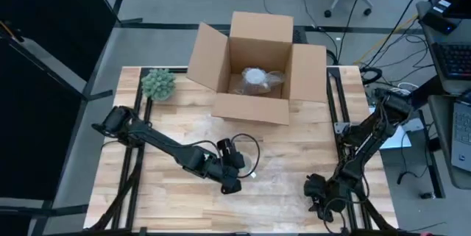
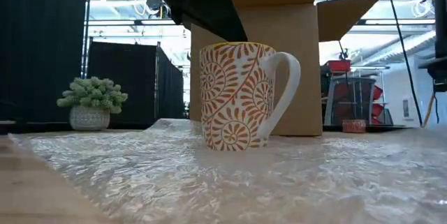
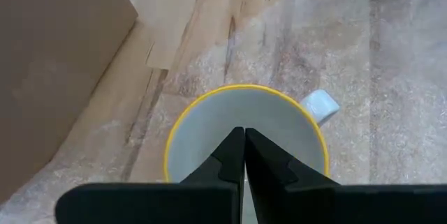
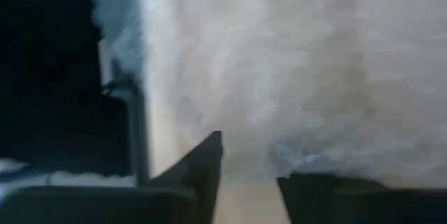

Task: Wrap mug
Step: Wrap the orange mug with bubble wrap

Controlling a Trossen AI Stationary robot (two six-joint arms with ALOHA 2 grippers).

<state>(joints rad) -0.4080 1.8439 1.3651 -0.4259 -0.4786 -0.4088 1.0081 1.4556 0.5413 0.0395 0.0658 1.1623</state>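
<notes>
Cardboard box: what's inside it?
The high view shows a clear plastic-wrapped bundle, whitish at its middle, on the floor of the open cardboard box. What is wrapped inside cannot be made out, and the near wall hides part of the box floor.

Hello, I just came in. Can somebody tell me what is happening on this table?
The robot is about to wrap a mug. The mug stands upright on a sheet of bubble wrap on the table, not yet wrapped. The left gripper hangs right over the mug's mouth with its jaws shut. The right gripper is low at the wrap's near right edge, jaws open. An open box with wrapped items inside and a small plant stand at the far side.
</notes>
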